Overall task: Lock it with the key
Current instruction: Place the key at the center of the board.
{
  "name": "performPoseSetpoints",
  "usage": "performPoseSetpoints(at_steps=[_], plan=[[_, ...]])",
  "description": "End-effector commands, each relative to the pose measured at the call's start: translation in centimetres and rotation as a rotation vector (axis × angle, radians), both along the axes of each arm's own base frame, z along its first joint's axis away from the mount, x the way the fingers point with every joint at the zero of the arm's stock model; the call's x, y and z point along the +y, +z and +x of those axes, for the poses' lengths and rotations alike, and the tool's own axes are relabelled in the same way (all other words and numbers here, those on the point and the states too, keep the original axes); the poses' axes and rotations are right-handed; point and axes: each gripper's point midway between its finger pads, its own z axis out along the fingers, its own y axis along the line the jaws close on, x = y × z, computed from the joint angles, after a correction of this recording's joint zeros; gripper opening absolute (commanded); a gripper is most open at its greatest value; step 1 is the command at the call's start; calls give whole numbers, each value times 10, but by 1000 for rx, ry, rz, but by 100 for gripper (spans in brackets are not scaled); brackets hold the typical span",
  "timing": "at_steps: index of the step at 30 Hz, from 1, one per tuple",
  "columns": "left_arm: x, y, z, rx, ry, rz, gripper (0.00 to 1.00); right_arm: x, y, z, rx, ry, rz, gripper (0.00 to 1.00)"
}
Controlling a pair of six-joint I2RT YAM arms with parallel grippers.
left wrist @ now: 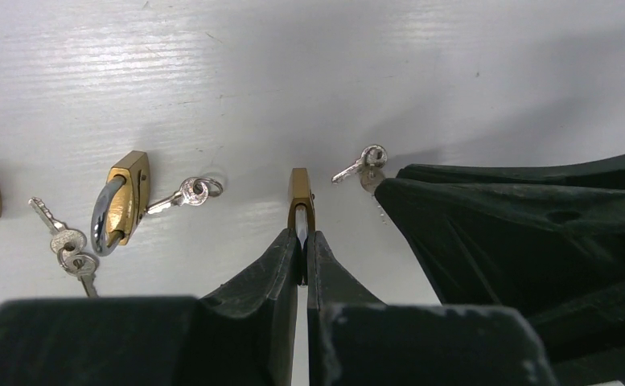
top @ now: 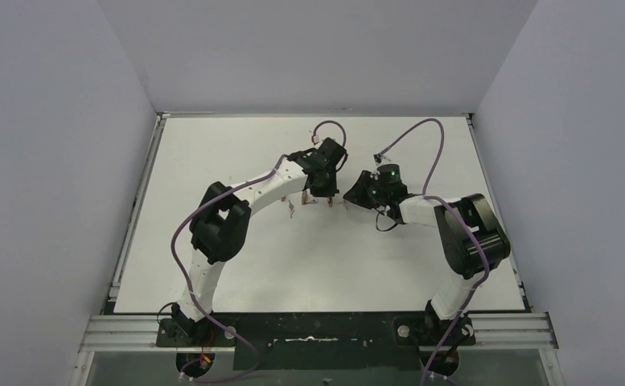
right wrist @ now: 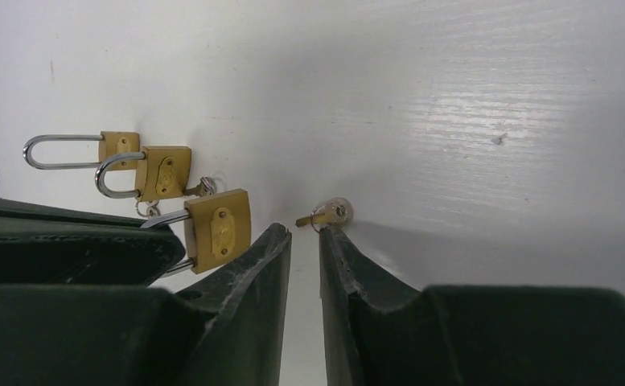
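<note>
**Let go of the key, then draw the hand clear**

The left hand is clamped on the shackle of a brass padlock, holding it on edge just above the desk with the body pointing away from the wrist. The key lies flat on the desk just beside the padlock's body. Its blade points toward the lock and its ringed head sits right at the fingertips of the right hand. Those fingers stand narrowly apart with nothing between them.

The step in hand looks like the letting-go of the key, just laid down. It will go best if the right hand spreads a little wider and draws clear of the ringed head, so the key stays where it lies. A thin key lying flat tends to skid, so the fingers should open slowly and squarely.

The left hand should hold firm until the padlock is set down. Whether the shackle is pressed home I cannot tell.

A second padlock with a key beside it lies well to the side — leave it alone.
</note>
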Motion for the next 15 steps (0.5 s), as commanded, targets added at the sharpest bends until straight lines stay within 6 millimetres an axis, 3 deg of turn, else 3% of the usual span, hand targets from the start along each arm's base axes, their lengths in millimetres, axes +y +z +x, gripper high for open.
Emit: performPoseSetpoints(at_steps=[1,6,9,10,15], plan=[[-11,10,16,-46,32,-54,0,3,15,10,-68,30,16,24],[-11,6,18,-45,40,-55,0,-6,22,12,-89,13,15,33],[-11,6,20,-47,39,-51,0,-24,38,17,-125,-27,1,41],[-10,5,21,-48,36,-36,0,-41,53,22,-153,-53,-14,44],[-9,2,23,-42,22,-7,0,-68,82,25,-195,-92,-19,45]])
